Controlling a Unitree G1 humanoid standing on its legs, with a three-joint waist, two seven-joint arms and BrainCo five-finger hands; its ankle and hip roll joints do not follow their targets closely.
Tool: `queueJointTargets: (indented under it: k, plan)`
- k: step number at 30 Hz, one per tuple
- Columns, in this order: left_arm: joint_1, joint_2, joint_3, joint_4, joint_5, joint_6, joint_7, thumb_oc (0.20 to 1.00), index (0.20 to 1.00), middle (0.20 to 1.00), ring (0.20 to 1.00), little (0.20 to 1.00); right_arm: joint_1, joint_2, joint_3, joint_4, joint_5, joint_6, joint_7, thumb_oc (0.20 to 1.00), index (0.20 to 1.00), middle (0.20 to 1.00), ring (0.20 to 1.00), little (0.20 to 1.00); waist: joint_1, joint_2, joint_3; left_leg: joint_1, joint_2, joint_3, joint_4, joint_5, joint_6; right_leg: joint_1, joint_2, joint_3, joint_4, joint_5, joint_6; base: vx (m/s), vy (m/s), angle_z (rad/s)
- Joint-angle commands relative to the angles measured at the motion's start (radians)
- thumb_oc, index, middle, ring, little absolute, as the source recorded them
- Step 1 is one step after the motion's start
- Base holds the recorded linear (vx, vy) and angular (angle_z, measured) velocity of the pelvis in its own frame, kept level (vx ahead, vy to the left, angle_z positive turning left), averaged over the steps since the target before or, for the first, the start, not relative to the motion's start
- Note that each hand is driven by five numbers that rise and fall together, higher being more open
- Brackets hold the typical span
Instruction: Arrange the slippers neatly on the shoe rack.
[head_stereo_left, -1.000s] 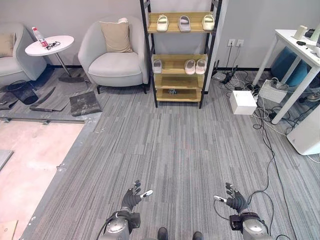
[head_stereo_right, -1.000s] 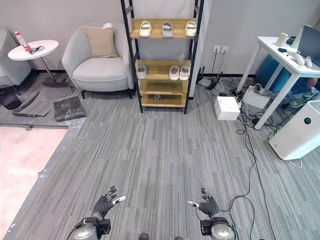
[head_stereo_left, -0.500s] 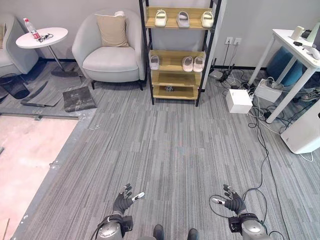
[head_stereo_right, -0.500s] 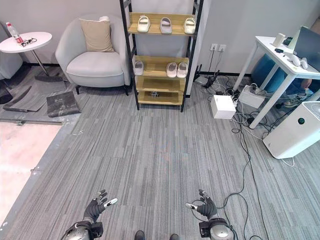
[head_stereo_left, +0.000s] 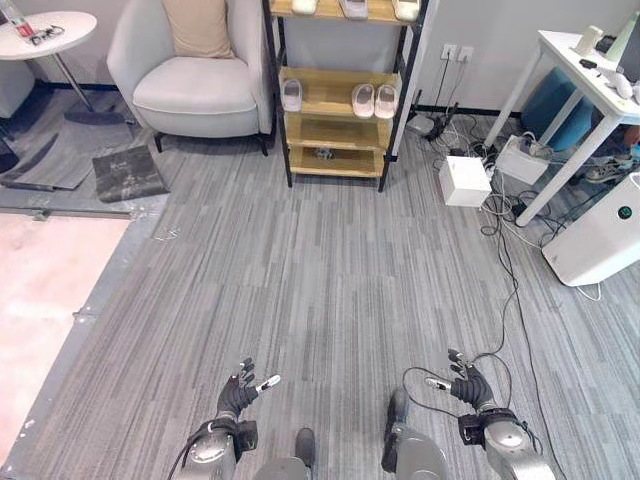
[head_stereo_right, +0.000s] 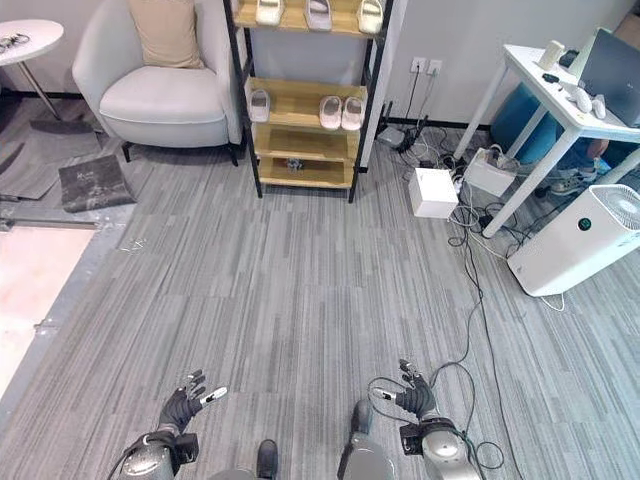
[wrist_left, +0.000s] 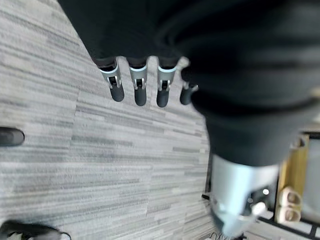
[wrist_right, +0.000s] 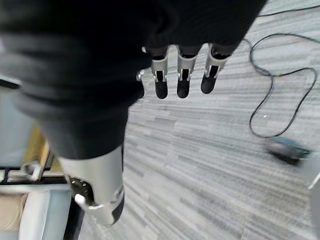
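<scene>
Left hand (head_stereo_left: 240, 395): in the left eye view it hangs low at the near left, fingers spread and relaxed, holding nothing.
Right hand (head_stereo_left: 468, 385): near right in the same view, fingers loose and empty too.
Left eye view, change: the whole picture has slid since a second ago, so the shoe rack (head_stereo_left: 340, 90) now sits higher and its top shelf is cut by the far edge; that is the camera moving, not the rack. Both hands stay low and idle.
Slippers (head_stereo_left: 375, 100): a pale pair lies side by side on the rack's middle shelf, a single one to their left; three more sit on the top shelf.
Right eye view: same scene; armchair (head_stereo_right: 160, 85) left of the rack, white box (head_stereo_right: 433, 192) and desk (head_stereo_right: 560, 95) to its right.
Left wrist view: straight fingers over bare carpet.
Right wrist view: straight fingers over carpet.
Meaning: the rack is well apart from both hands; I judge the approach as under way, with no slipper taken yet.
</scene>
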Motion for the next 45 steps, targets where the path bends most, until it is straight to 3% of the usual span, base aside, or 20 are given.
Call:
queueJointTargets:
  k: [1,5,7,8,9,12,14,16,20,25,27,29,31,32,33,36,39,42,43,45]
  plan:
    - [-0.045,0.012,0.009,-0.057,0.053,-0.051,0.001,1.0,1.0,1.0,1.0,1.0,-0.006,-0.034,-0.026,-0.045,-0.002,-0.034,-0.011,1.0,1.0,1.0,1.0,1.0,-0.009,0.016,-0.003,0.166,-0.003,-0.078,0.003,-0.182,-0.044,0.027,0.054,-0.036,-0.038,0.143,-0.009,0.38,-0.103,0.51]
    - [-0.041,-0.002,0.005,-0.048,0.021,-0.056,-0.007,1.0,1.0,1.0,1.0,1.0,0.008,-0.049,-0.03,-0.028,0.01,-0.04,-0.001,1.0,1.0,1.0,1.0,1.0,-0.027,0.034,-0.035,0.181,0.033,-0.092,0.088,-0.201,-0.07,0.049,0.085,-0.059,-0.007,0.114,-0.049,0.38,-0.12,0.26]
    - [-0.039,-0.004,0.0,-0.047,0.008,-0.058,-0.007,1.0,1.0,1.0,1.0,1.0,0.018,-0.056,-0.035,-0.019,0.035,-0.049,0.004,1.0,1.0,1.0,1.0,1.0,-0.027,0.05,-0.033,0.123,0.048,-0.083,0.287,-0.109,-0.125,0.098,0.118,-0.072,-0.008,0.082,-0.082,0.3,-0.11,-0.01]
    - [-0.039,-0.003,0.0,-0.047,0.008,-0.058,-0.007,1.0,1.0,1.0,1.0,1.0,0.018,-0.056,-0.035,-0.019,0.035,-0.049,0.004,1.0,1.0,1.0,1.0,1.0,-0.03,0.047,-0.035,0.119,0.044,-0.085,0.288,-0.106,-0.124,0.095,0.113,-0.074,-0.009,0.083,-0.081,0.21,-0.15,-0.03]
    - [-0.043,-0.003,-0.009,-0.049,-0.009,-0.063,-0.013,1.0,1.0,1.0,1.0,1.0,0.013,-0.064,-0.034,-0.017,0.066,-0.059,0.009,1.0,1.0,1.0,1.0,1.0,-0.002,0.032,0.002,-0.002,0.028,-0.082,0.519,-0.027,-0.164,0.156,0.121,-0.07,-0.027,0.054,-0.11,0.1,-0.102,0.11]
    - [-0.056,0.003,-0.013,-0.049,-0.014,-0.063,-0.011,1.0,1.0,1.0,1.0,1.0,0.002,-0.069,-0.027,-0.012,0.077,-0.059,0.005,1.0,1.0,1.0,1.0,1.0,0.015,0.006,0.027,-0.089,0.016,-0.074,0.632,-0.002,-0.165,0.189,0.117,-0.069,-0.033,0.028,-0.13,0.2,-0.154,-0.05]
    - [-0.065,0.002,-0.018,-0.041,-0.02,-0.058,-0.004,1.0,1.0,1.0,1.0,1.0,-0.009,-0.062,-0.02,0.011,0.087,-0.051,-0.003,1.0,1.0,1.0,1.0,1.0,0.043,-0.014,0.034,-0.198,0.027,-0.035,0.537,-0.046,-0.13,0.243,0.12,-0.065,-0.05,-0.009,-0.135,0.37,-0.076,-0.14]
    - [-0.064,0.004,-0.023,-0.03,-0.006,-0.055,-0.001,1.0,1.0,1.0,1.0,1.0,-0.015,-0.052,-0.008,0.025,0.089,-0.053,-0.003,1.0,1.0,1.0,1.0,1.0,0.063,-0.012,0.021,-0.225,0.03,-0.033,0.334,-0.063,-0.107,0.274,0.139,-0.054,-0.07,-0.027,-0.125,0.38,0.03,0.24]
    - [-0.065,0.001,-0.025,0.004,0.024,-0.044,0.008,1.0,1.0,1.0,1.0,1.0,-0.018,-0.044,0.021,0.048,0.068,-0.052,-0.004,1.0,1.0,1.0,1.0,1.0,0.081,0.005,-0.012,-0.263,0.088,-0.027,0.023,0.104,-0.126,0.339,0.181,-0.041,-0.083,-0.084,-0.124,0.33,0.073,0.03]
    - [-0.061,0.01,-0.012,0.016,0.043,-0.041,0.013,1.0,1.0,1.0,1.0,1.0,-0.026,-0.032,0.03,0.042,0.059,-0.046,0.004,1.0,1.0,1.0,1.0,1.0,0.095,0.002,-0.042,-0.261,0.079,-0.02,0.0,0.14,-0.127,0.39,0.202,-0.01,-0.081,-0.11,-0.122,0.34,0.123,-0.29]
    - [-0.049,0.017,-0.016,0.008,0.039,-0.038,0.011,1.0,1.0,1.0,1.0,1.0,-0.036,-0.019,0.034,0.054,0.056,-0.04,0.005,1.0,1.0,1.0,1.0,1.0,0.108,-0.009,-0.063,-0.248,0.054,-0.015,0.023,0.126,-0.103,0.408,0.174,0.009,-0.043,-0.137,-0.105,0.5,0.259,-0.37]
    - [-0.042,0.024,-0.015,0.008,0.039,-0.036,0.01,1.0,1.0,1.0,1.0,1.0,-0.039,-0.003,0.033,0.048,0.055,-0.037,0.012,1.0,1.0,1.0,1.0,1.0,0.114,-0.026,-0.07,-0.244,0.03,0.0,0.069,0.075,-0.069,0.399,0.13,0.019,0.059,-0.129,-0.077,0.35,0.244,0.01]
    - [-0.042,0.029,-0.019,0.005,0.042,-0.035,0.009,1.0,1.0,1.0,1.0,1.0,-0.046,0.005,0.036,0.043,0.051,-0.035,0.018,1.0,1.0,1.0,1.0,1.0,0.112,-0.026,-0.062,-0.225,0.011,0.016,0.097,0.039,-0.041,0.327,0.091,0.029,0.215,-0.053,-0.046,0.2,0.203,-0.25]
    - [-0.042,0.029,-0.019,0.005,0.042,-0.035,0.009,1.0,1.0,1.0,1.0,1.0,-0.046,0.005,0.036,0.043,0.051,-0.035,0.018,1.0,1.0,1.0,1.0,1.0,0.112,-0.026,-0.062,-0.226,0.011,0.016,0.097,0.039,-0.041,0.326,0.091,0.029,0.215,-0.053,-0.046,0.23,0.247,-0.25]
    - [-0.042,0.032,-0.028,-0.007,0.041,-0.038,0.009,1.0,1.0,1.0,1.0,1.0,-0.052,0.01,0.039,0.036,0.046,-0.037,0.019,1.0,1.0,1.0,1.0,1.0,0.1,-0.015,-0.047,-0.188,-0.006,0.023,0.104,0.01,-0.015,0.274,0.056,0.029,0.364,0.057,-0.021,0.25,0.236,-0.02]
    - [-0.047,0.034,-0.038,-0.017,0.039,-0.038,0.008,1.0,1.0,1.0,1.0,1.0,-0.047,0.022,0.034,0.041,0.05,-0.032,0.015,1.0,1.0,1.0,1.0,1.0,0.075,0.017,-0.028,-0.1,0.0,0.021,0.08,-0.031,0.005,0.18,0.024,-0.014,0.474,0.093,-0.032,0.32,0.217,0.13]
    - [-0.053,0.032,-0.046,-0.029,0.032,-0.041,0.002,1.0,1.0,1.0,1.0,1.0,-0.037,0.019,0.029,0.045,0.054,-0.029,0.019,1.0,1.0,1.0,1.0,1.0,0.054,0.028,-0.013,-0.033,-0.006,-0.004,0.062,-0.058,0.002,0.115,0.029,-0.055,0.358,0.054,-0.046,0.34,0.039,0.06]
    - [-0.063,0.027,-0.054,-0.031,0.031,-0.039,-0.002,1.0,1.0,1.0,1.0,1.0,-0.035,0.015,0.027,0.046,0.057,-0.028,0.015,1.0,1.0,1.0,1.0,1.0,0.037,0.028,0.001,0.011,-0.008,-0.019,0.045,-0.076,-0.007,0.104,0.035,-0.064,0.228,0.065,-0.043,0.31,-0.047,-0.01]
    - [-0.078,0.024,-0.055,-0.031,0.038,-0.037,-0.002,1.0,1.0,1.0,1.0,1.0,-0.03,0.015,0.025,0.047,0.058,-0.026,0.01,1.0,1.0,1.0,1.0,1.0,0.016,0.021,0.0,0.046,-0.012,-0.037,0.028,-0.093,-0.019,0.057,0.05,-0.047,0.083,0.092,-0.029,0.38,-0.088,0.08]
    - [-0.092,0.022,-0.053,-0.032,0.048,-0.036,-0.005,1.0,1.0,1.0,1.0,1.0,-0.026,0.013,0.02,0.037,0.052,-0.022,0.005,1.0,1.0,1.0,1.0,1.0,-0.001,0.022,0.003,0.08,0.0,-0.047,0.025,-0.119,-0.036,0.036,0.05,-0.058,-0.029,0.129,-0.012,0.46,-0.114,0.28]
